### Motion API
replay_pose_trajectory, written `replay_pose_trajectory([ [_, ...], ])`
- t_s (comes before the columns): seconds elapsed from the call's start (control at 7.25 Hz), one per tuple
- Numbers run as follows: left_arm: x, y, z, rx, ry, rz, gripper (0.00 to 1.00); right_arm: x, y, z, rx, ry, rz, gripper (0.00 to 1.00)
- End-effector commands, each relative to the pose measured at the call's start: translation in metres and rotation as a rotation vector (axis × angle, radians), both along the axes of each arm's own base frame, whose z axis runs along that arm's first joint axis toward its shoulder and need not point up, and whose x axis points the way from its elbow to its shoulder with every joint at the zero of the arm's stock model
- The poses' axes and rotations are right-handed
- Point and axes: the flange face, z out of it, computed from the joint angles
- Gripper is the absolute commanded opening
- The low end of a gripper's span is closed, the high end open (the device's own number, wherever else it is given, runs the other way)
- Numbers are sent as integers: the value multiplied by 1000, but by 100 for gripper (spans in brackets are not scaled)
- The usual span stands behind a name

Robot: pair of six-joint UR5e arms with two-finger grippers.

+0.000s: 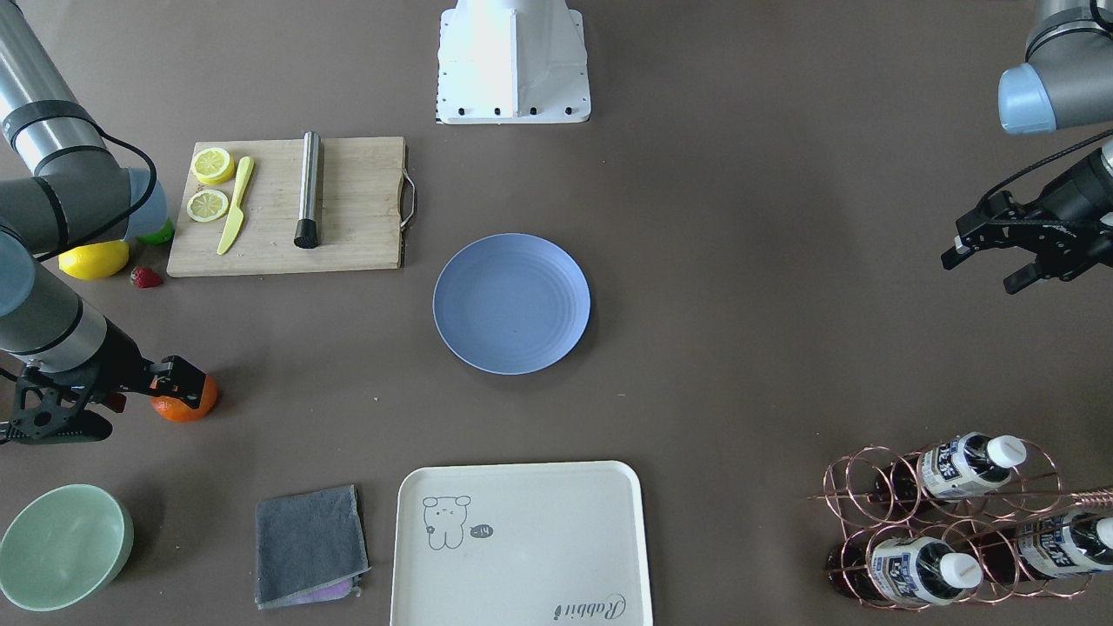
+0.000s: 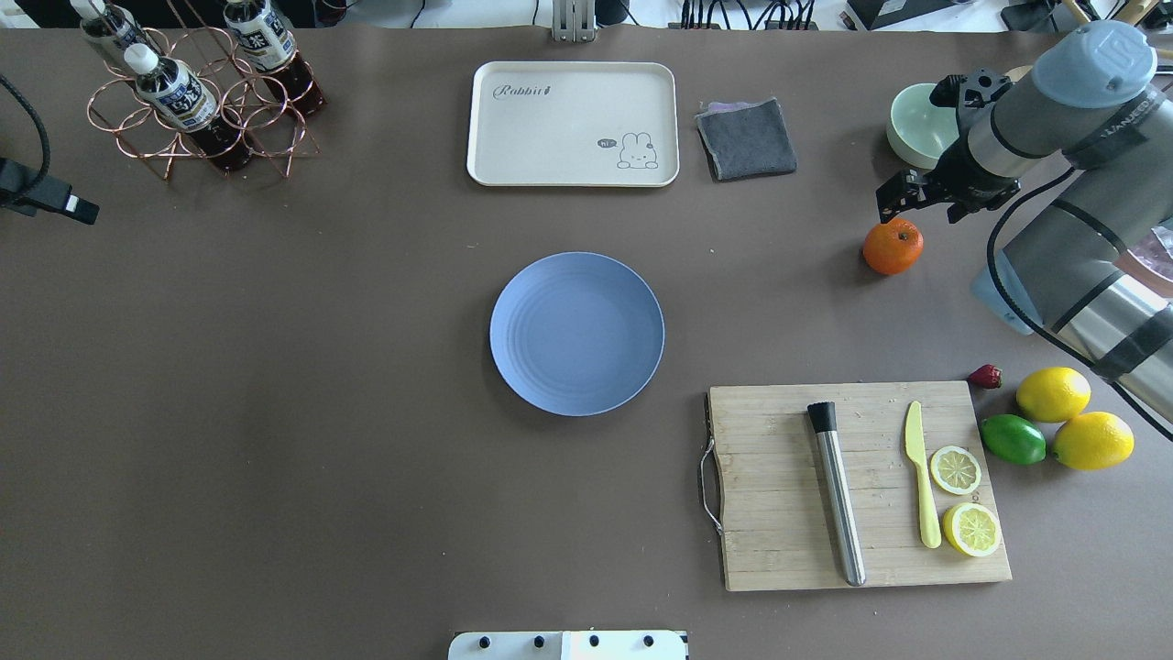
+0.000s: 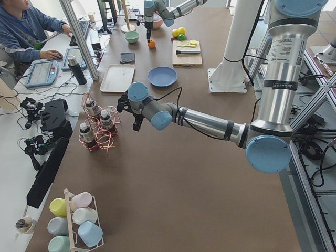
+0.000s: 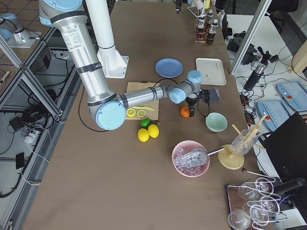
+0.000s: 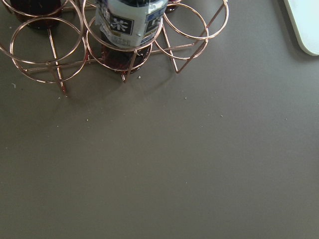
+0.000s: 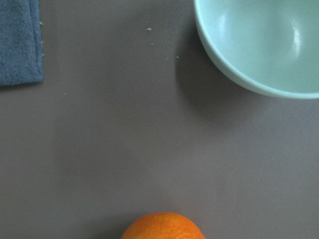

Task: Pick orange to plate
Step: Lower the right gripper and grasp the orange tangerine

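**Orange upright on surface, dimple up**

Orange (image 2: 893, 247) is round with no long axis and sits well apart from plate (image 2: 576, 321). My right claw (image 2: 919, 203) gapes just beside it, gripping nothing. Left claw (image 1: 981, 270) is spread, empty. Wire rack (image 2: 275, 137) holds three bottles (image 1: 956, 465).

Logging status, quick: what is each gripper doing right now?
Left gripper: open, empty.
Right gripper: open, at the orange, not holding it.
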Motion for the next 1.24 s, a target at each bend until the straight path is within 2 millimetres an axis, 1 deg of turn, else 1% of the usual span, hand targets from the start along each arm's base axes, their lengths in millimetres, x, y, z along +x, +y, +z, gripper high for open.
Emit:
replay_pose_trajectory([
  [0.0, -1, 0, -1, 6, -2, -3, 98, -16, 5, 13, -10, 23, -17, 100],
  [0.14, -1, 0, -2, 8, -3, -4, 98, -21, 8, 16, -13, 26, -24, 100],
  [0.28, -1, 0, -2, 8, -3, -4, 98, -24, 9, 15, -16, 33, -6, 89],
  [0.41, -2, 1, -3, 11, -2, -4, 98, -33, 13, 9, -46, 28, 37, 20],
  [0.55, -2, 1, -3, 11, -2, -4, 98, -37, 16, 3, -40, 22, 34, 0],
  [0.69, -2, 1, -2, 10, -3, -4, 98, -48, 17, -30, -38, -8, 54, 0],
  [0.83, -2, 2, -1, 7, -5, -5, 98, -89, 21, -76, -89, -39, 89, 0],
  [0.97, -2, 2, 0, 5, -4, -4, 98, -128, 20, -134, -114, -50, 129, 0],
  [1.1, -1, 1, 0, 3, -5, -4, 98, -165, 28, -193, -170, -64, 165, 0],
])
